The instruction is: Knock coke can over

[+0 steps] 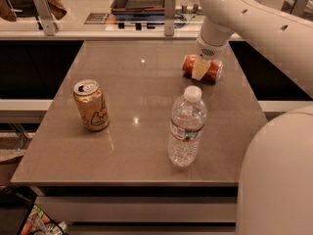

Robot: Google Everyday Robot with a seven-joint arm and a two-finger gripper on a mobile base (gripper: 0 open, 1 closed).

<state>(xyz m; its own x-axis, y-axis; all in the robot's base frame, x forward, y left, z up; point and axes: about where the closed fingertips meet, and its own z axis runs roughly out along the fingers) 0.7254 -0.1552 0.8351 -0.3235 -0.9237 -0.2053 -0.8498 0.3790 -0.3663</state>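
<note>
Brown and glossy, the worktop (pixel 122 151) fills most of the view, with a rounded cream part of the robot's body (pixel 279 180) bulging up at the near right corner. Closest on the surface stands a clear water bottle (pixel 187 129), upright with a white cap, a little right of centre. To its left and slightly farther back stands a tan-gold can (pixel 91 105), upright, well apart from the bottle. Farther back, near the right edge, the coke can (pixel 213 70) lies on its side, its length running left to right. The gripper (pixel 200 70) is down on that can, a pale part of it crossing the can's near face; whether it is spread or closed I cannot tell. Behind, the cream arm (pixel 254 18) slopes away up to the right, past a ledge with upright posts (pixel 169 11)
</note>
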